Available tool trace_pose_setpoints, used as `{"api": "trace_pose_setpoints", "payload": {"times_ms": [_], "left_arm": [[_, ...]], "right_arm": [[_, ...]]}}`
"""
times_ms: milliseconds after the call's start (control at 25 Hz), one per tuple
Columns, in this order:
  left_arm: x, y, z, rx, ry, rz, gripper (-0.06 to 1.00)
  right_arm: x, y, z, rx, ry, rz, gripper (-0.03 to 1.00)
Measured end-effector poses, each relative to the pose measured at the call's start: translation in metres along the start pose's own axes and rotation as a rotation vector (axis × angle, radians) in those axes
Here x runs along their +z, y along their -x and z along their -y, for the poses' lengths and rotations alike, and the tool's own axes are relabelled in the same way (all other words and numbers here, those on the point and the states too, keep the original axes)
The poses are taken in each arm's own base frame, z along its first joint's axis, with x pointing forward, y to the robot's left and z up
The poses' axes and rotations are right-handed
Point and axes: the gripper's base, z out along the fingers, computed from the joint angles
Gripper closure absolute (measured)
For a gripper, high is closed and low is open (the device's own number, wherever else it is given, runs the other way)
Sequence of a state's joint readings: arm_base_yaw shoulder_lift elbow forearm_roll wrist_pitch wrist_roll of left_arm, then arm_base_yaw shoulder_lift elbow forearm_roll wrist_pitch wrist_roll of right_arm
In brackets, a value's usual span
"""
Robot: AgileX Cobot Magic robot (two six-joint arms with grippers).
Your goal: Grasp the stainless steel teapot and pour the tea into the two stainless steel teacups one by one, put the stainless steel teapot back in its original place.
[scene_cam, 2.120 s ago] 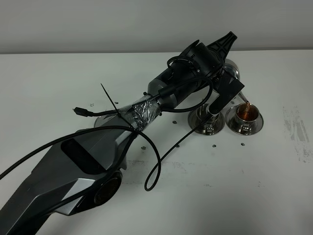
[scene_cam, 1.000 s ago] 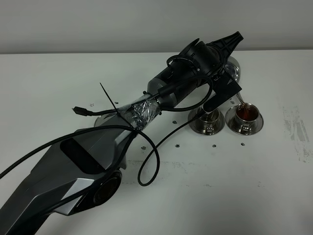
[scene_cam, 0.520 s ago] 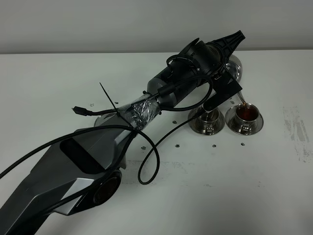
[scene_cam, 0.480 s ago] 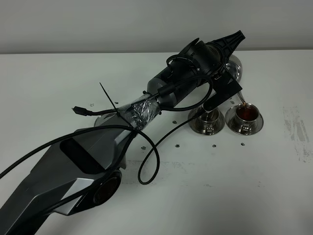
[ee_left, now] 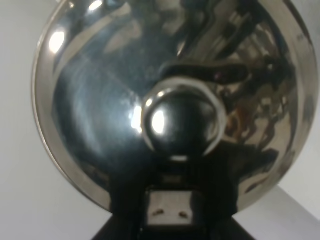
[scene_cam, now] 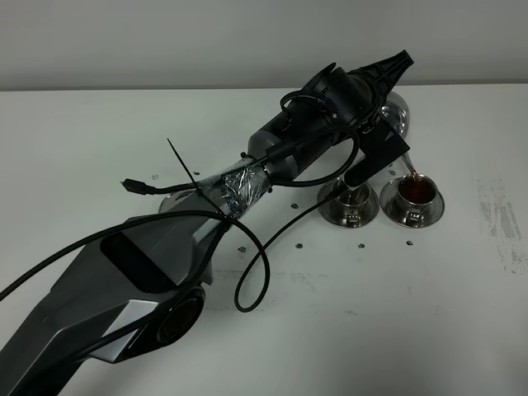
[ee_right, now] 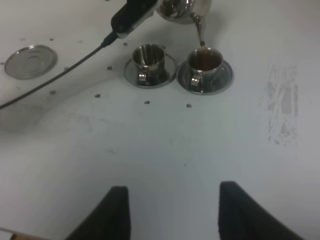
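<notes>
The stainless steel teapot (scene_cam: 397, 117) is hanging tilted over the far side of the white surface (scene_cam: 99, 132), just above the two teacups. Its thin curved spout (ee_right: 198, 26) is dipping toward the filled teacup (ee_right: 204, 64). A fine thread of reddish-brown tea (ee_right: 204, 60) is running from the spout tip into that cup, where the liquid is standing well up the wall. The cup is sitting on its round saucer (ee_right: 221, 80).

Just beside it, on the side nearer the left arm, the second teacup (ee_right: 148, 57) is resting on its own saucer (ee_right: 131, 75) and showing only bare steel inside. The two saucers are lying nearly edge to edge.

The left pincer (scene_cam: 394, 64) is pressed together on the teapot and carrying it in the air, though the exact hold on the handle is hidden. In its wrist view the pot's mirrored body and the lid knob (ee_left: 180, 125) are filling the frame.

Well apart from the cups, the flat steel disc (ee_right: 30, 61) is lying bare on the surface, largely hidden behind the left arm (scene_cam: 148, 264) in the high view. A black cable (scene_cam: 262, 256) is looping off that arm, past a wrap of foil tape (scene_cam: 235, 188).

The right pincer (ee_right: 172, 215) is hovering with its fingers spread over the near part of the surface, holding nothing, well short of the cups. A scuffed patch (ee_right: 282, 102) is marking the surface off to the filled cup's side.
</notes>
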State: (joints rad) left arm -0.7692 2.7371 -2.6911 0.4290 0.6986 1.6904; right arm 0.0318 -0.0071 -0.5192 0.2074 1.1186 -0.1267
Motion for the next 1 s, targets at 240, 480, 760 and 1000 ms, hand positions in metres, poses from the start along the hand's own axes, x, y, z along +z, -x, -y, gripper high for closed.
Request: {"api": "trace_pose_setpoints", "payload": {"times_ms": [240,480,760,1000], "left_arm": [[0.000,0.001,0.004,-0.116,-0.045,0.011,0.71],[0.000,0.002,0.008,-0.223,-0.084,0.014,0.71],[0.001,-0.007,0.014,-0.333,-0.121,0.019,0.71],[-0.015,-0.019,0.004,-0.426,-0.117,0.068,0.71]], "right_arm": [[0.000,0.000,0.000,0.000,0.000,0.000,0.57],[0.000,0.000,0.000,0.000,0.000,0.000,0.57],[0.000,0.000,0.000,0.000,0.000,0.000,0.57],[0.000,0.000,0.000,0.000,0.001,0.001,0.57]]}}
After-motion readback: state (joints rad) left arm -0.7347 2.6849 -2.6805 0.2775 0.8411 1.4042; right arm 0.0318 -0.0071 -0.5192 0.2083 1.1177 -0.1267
